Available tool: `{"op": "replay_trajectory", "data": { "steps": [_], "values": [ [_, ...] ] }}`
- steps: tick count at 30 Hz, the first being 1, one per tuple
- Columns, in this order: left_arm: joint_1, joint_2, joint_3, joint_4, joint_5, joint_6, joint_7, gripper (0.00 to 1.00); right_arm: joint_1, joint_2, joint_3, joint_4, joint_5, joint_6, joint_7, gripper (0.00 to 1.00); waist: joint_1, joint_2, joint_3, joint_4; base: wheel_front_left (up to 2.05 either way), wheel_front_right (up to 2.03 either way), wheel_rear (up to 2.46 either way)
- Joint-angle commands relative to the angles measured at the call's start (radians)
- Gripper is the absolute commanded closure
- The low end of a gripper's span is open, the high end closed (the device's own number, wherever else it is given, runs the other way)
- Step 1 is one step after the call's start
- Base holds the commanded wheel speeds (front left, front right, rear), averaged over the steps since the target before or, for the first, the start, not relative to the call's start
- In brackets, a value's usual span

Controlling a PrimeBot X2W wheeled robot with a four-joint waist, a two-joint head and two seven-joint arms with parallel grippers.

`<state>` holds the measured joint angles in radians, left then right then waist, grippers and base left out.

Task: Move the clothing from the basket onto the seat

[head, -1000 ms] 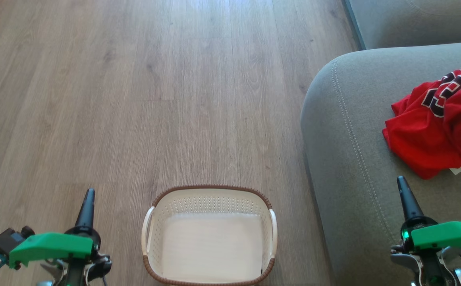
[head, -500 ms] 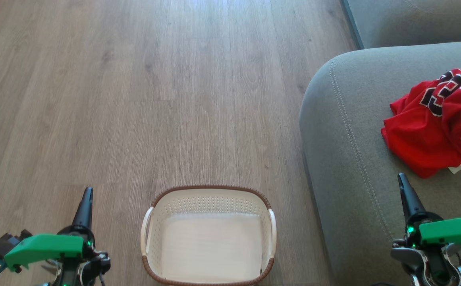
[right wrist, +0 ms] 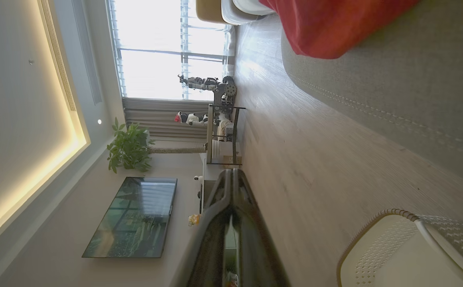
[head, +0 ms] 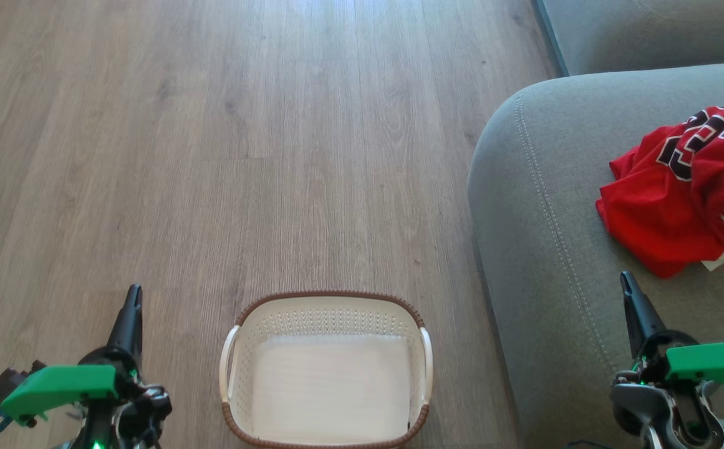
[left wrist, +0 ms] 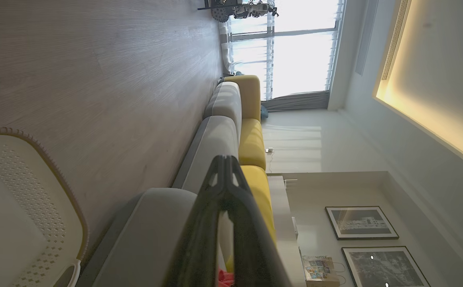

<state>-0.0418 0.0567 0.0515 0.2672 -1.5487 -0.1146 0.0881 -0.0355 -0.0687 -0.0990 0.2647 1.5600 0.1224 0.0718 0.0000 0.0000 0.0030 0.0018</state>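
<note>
a, floor (head: 212, 156), wood-grain boards carrying the rest; b, seat (head: 555, 218), a grey cushion at your right with double stitching round its corner; c, basket (head: 330, 294), standing on the floor just beside the seat, its white bottom bare; d, clothing (head: 667, 212), red with black-and-white numerals, lying crumpled on the seat, well apart from the basket. Judge it light, limp and probably slick: if you shift it, pinch a raised fold near the bunched middle, not a flat edge, and expect it to drape; e, left tool (head: 132, 296), over the floor beside the basket, fingers pressed together, holding nothing; f, right tool (head: 627, 284), over the seat near the clothing's lower edge, likewise closed and empty
</note>
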Motion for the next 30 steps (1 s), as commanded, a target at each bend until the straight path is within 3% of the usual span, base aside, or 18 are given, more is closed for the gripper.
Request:
{"op": "replay_trajectory", "data": {
  "steps": [1,30],
  "values": [
    [-0.062,0.002,0.049,-0.024,-0.03,-0.01,0.013,1.0,-0.065,-0.001,0.011,-0.027,0.033,0.008,0.013,1.0,0.0,0.0,0.0,-0.001,0.0,0.0,0.0],
    [-0.066,-0.004,0.06,-0.022,-0.061,-0.016,0.024,1.0,-0.071,0.007,0.001,-0.021,0.062,0.008,0.029,1.0,0.0,0.0,0.0,-0.002,0.0,0.0,0.0]
  ]
}}
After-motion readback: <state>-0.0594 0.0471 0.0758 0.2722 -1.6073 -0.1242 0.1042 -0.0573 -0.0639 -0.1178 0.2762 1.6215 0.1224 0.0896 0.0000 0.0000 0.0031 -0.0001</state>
